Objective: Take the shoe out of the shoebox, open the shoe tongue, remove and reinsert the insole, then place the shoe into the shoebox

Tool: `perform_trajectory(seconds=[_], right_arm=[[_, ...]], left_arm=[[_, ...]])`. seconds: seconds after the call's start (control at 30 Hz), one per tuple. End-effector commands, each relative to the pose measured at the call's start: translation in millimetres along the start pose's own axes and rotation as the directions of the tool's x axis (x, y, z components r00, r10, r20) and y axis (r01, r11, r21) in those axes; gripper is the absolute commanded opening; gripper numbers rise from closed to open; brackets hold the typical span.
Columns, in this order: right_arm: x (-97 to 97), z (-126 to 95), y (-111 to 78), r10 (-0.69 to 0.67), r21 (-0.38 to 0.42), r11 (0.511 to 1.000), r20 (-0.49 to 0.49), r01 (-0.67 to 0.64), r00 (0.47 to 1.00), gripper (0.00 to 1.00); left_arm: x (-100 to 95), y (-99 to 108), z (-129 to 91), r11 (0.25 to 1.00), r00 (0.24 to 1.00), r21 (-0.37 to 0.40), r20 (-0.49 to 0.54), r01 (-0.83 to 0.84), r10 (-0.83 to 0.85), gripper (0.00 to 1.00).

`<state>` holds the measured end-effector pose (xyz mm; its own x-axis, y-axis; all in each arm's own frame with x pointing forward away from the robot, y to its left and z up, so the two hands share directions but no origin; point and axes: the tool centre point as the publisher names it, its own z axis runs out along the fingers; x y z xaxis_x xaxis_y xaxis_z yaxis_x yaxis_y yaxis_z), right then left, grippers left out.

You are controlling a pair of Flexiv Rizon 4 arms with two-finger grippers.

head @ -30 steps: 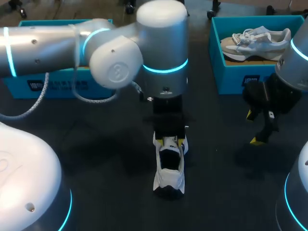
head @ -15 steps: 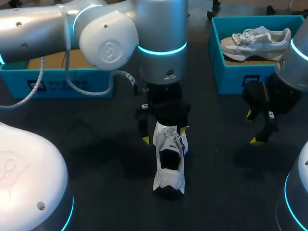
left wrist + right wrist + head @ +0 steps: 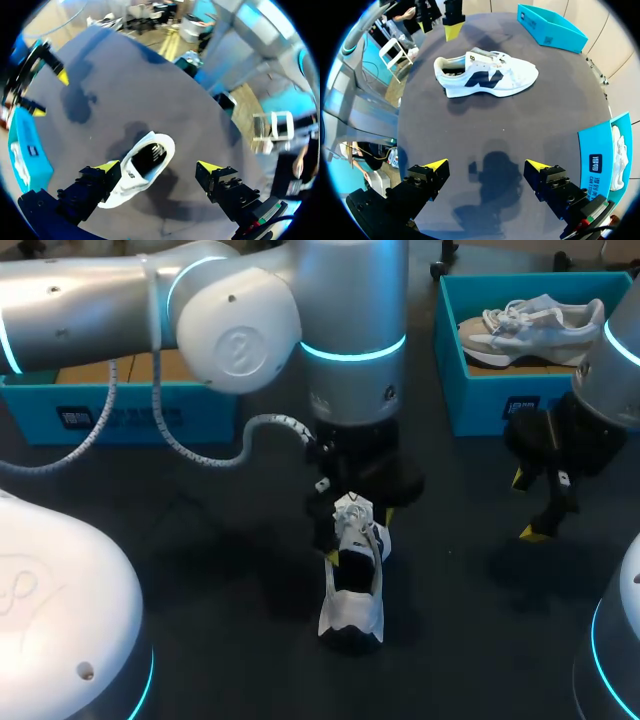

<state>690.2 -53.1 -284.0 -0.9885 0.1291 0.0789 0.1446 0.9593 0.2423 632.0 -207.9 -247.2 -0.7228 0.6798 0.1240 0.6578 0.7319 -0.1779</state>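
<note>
**A:** Where is the shoe [image 3: 352,585] in all this?

**B:** It sits out of the box, on its sole on the dark worktop [image 3: 220,540], in the lower middle of the head view. Nothing is holding it. The left end effector [image 3: 358,535] hangs right over the tongue and laces. In the left wrist view its fingers are spread wide with the shoe's opening between them, and one finger is just beside the shoe's side. I can't tell whether the insole is in place.

**A:** So what worries you?

**B:** The shoe looks light and it's free to move. If one finger pushes on the tongue or the collar without the other meeting it, I'd expect the shoe to skid or roll onto its side. The laces are loose up there too, and a yellow tip could hook one and drag the whole shoe.

**A:** Could the other arm brace it?

**B:** Not from where it is. The right end effector [image 3: 527,505] is at the right of the frame, also wide open, over bare worktop and well apart from the shoe.

**A:** And the boxes?

**B:** The left shoebox [image 3: 130,420] is at the upper left. The right shoebox [image 3: 500,405], at the upper right, already holds a second shoe [image 3: 530,325]. Returning this one there would crowd it.
</note>
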Motion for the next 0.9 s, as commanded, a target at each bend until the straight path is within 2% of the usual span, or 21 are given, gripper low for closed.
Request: perform_trajectory(seconds=[0.03,0.13,0.17,0.33,0.6,0.9], right_arm=[[-0.2,1,-0.2,-0.001,0.001,1.000,0.000,0.001,1.000,1.00],[-0.2,1,-0.2,-0.001,0.001,1.000,0.000,0.001,1.000,1.00],[-0.2,1,-0.2,-0.001,0.001,1.000,0.000,0.001,1.000,1.00],[-0.2,1,-0.2,-0.001,0.001,1.000,0.000,0.001,1.000,1.00],[-0.2,1,-0.2,-0.001,0.001,1.000,0.000,0.001,1.000,1.00],[-0.2,1,-0.2,-0.001,0.001,1.000,0.000,0.001,1.000,1.00]], left_arm=[[6.9,2,5,0.926,0.921,0.036,0.096,0.376,-0.378,1.00],[10.3,6,14,0.875,0.874,0.083,0.058,0.477,-0.482,1.00],[12.6,7,19,0.846,0.845,0.083,0.054,0.527,-0.532,1.00],[21.5,3,36,0.790,0.792,0.074,0.019,0.608,-0.611,1.00],[31.0,-9,61,0.773,0.770,0.042,0.065,0.633,-0.635,1.00],[24.5,-15,95,0.754,0.750,0.015,0.095,0.656,-0.655,1.00]])
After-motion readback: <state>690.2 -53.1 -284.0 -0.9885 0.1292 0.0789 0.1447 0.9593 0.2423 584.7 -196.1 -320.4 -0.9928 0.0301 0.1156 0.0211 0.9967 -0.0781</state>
